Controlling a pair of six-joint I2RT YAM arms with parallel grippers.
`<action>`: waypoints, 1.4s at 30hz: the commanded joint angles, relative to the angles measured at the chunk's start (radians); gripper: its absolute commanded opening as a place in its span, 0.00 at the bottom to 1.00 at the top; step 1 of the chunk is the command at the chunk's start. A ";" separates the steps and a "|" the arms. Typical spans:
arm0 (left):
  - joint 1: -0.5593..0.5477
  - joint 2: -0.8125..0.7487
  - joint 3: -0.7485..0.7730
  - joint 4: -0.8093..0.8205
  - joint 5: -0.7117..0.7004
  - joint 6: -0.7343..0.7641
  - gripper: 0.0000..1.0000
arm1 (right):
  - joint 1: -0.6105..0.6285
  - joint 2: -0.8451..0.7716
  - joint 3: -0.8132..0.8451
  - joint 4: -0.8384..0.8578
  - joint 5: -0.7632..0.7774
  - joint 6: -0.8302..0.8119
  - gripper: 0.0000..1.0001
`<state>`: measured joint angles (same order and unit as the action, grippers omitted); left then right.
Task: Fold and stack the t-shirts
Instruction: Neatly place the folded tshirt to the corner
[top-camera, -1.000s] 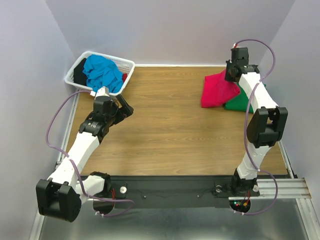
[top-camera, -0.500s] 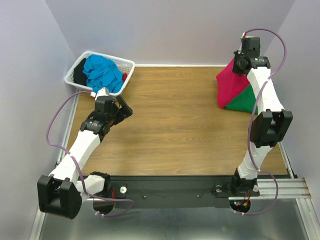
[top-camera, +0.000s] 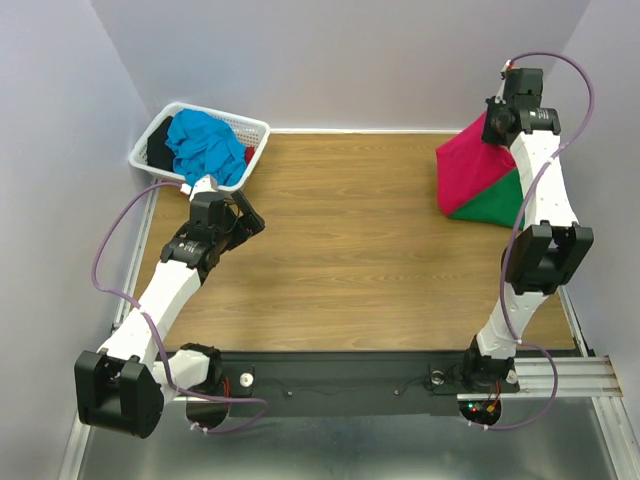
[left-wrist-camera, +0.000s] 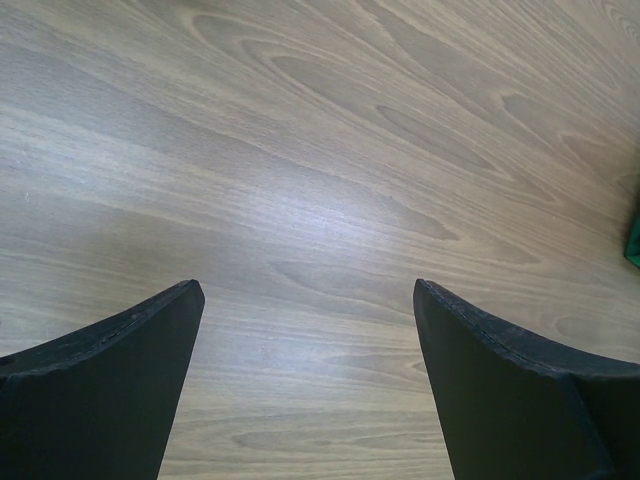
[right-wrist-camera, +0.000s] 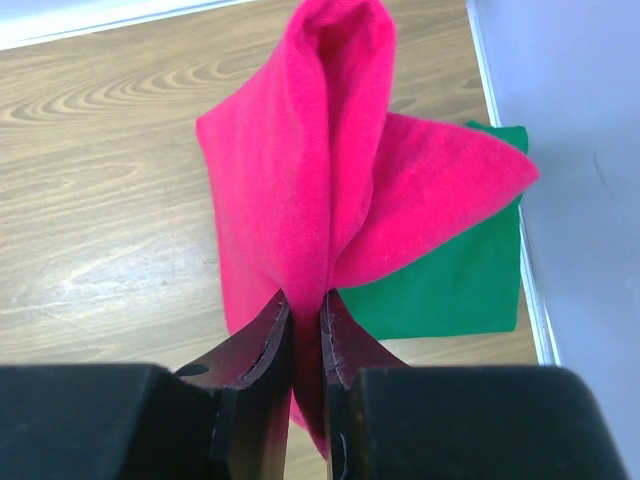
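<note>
- Our right gripper (right-wrist-camera: 305, 300) is clenched on a pinched fold of the crimson-pink t-shirt (right-wrist-camera: 300, 170), lifted at the far right corner of the bench (top-camera: 340, 250).
- The shirt hangs below the gripper, long axis near vertical, with its lower part spread partly over the flat green t-shirt (right-wrist-camera: 450, 290).
- The wall is close on the right, so we judge the open room is to the left.
- Our left gripper (left-wrist-camera: 305, 290) is released over bare wood beside the laundry basket (top-camera: 258, 127), which holds the turquoise-blue t-shirt (top-camera: 205, 145). It is well apart from the stack.
</note>
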<state>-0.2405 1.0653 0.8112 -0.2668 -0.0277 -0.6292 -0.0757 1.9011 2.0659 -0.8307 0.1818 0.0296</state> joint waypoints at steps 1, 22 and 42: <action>0.000 -0.001 -0.007 0.012 -0.015 0.003 0.98 | -0.024 -0.020 0.042 0.022 -0.022 -0.017 0.00; 0.000 0.036 -0.007 0.003 -0.031 0.002 0.98 | -0.211 0.139 0.040 0.031 -0.033 -0.051 0.00; 0.000 0.039 0.013 -0.031 -0.031 0.005 0.98 | -0.239 0.322 0.138 0.065 0.190 -0.039 1.00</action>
<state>-0.2409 1.1187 0.8112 -0.2840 -0.0399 -0.6292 -0.3077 2.2765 2.1574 -0.8112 0.3534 -0.0154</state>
